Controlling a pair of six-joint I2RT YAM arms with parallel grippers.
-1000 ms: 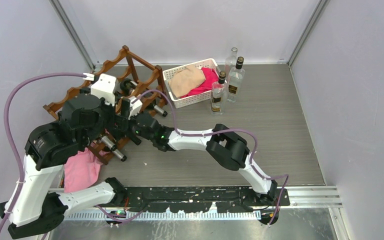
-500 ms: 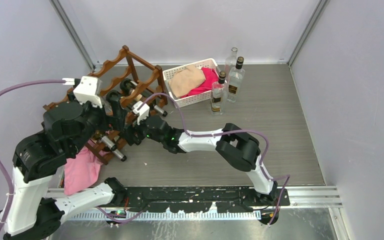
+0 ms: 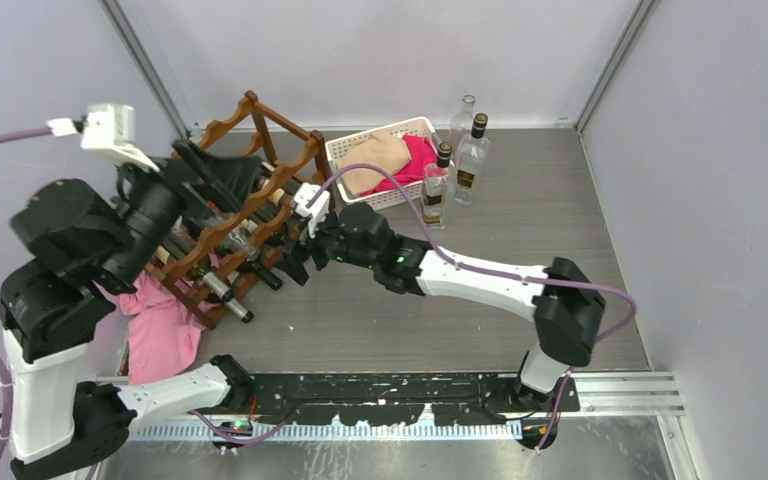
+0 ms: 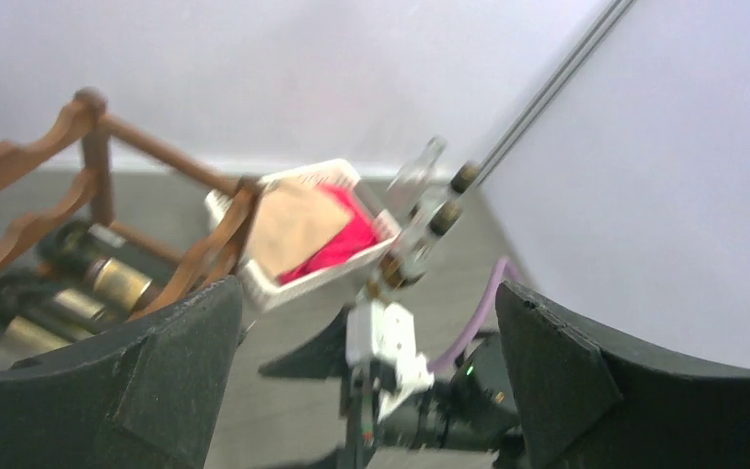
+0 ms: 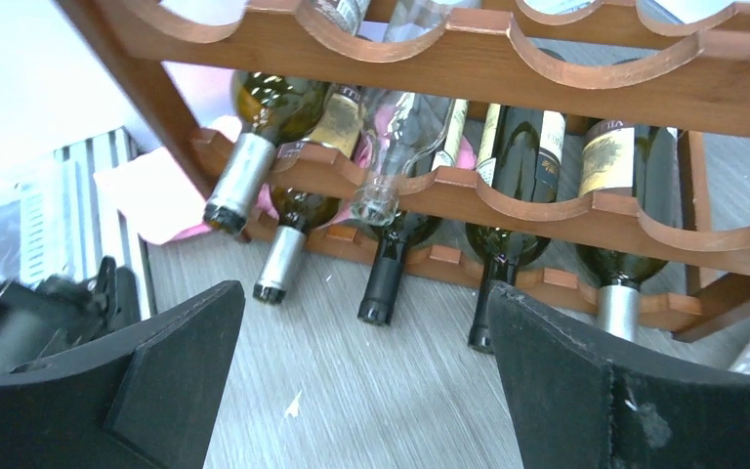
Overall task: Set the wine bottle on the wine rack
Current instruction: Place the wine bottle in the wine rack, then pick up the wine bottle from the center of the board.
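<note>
Both empty, the left claw (image 4: pixel 366 293) and right claw (image 5: pixel 363 293) gape at the reddish-brown wooden wine rack (image 5: pixel 586 68); the next step is likely fetching a standing clear-glass wine bottle (image 3: pixel 436 192) far right.

The top camera is looking down from the near edge over the whole table (image 3: pixel 560 260). The left wrist camera is facing right; the right one is closely facing the wine rack (image 5: pixel 566 63), shared by all.

The bottle labels (image 5: pixel 608 156) in the wine rack (image 5: pixel 547 68) are too blurred to read.
</note>
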